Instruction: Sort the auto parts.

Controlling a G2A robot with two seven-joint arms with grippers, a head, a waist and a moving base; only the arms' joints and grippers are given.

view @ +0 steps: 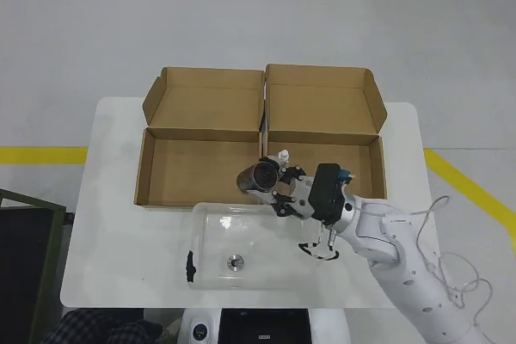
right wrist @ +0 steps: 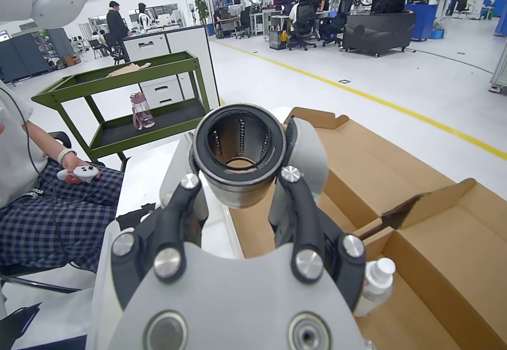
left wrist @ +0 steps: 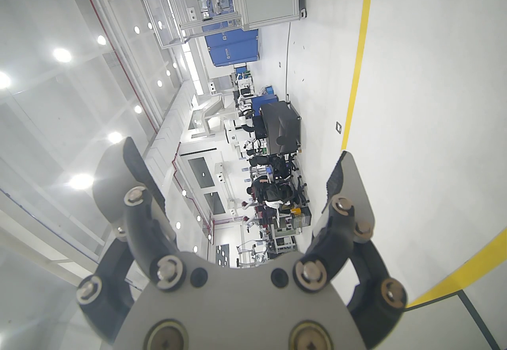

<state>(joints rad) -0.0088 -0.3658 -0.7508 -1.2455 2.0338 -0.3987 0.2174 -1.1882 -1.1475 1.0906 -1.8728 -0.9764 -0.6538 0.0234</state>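
My right gripper (view: pixel 273 183) (right wrist: pixel 245 153) is shut on a hollow metal cylinder bearing (view: pixel 260 176) (right wrist: pixel 239 157), held on its side with its dark open end facing back toward the wrist. It hangs above the front right corner of the left cardboard box (view: pixel 198 168) (right wrist: pixel 356 169). My left gripper (left wrist: pixel 237 153) is open and holds nothing, pointing out at the room, away from the table. A small round metal part (view: pixel 234 263) lies in the clear plastic bin (view: pixel 198 245) at the table's front.
The right cardboard box (view: pixel 361 163) (right wrist: pixel 455 248) holds a small white bottle (view: pixel 283 156) (right wrist: pixel 376 280) at its near left corner. Black pieces (view: pixel 190 267) sit at the bin's left end. A green cart (view: pixel 9 249) (right wrist: pixel 119 90) stands left of the table.
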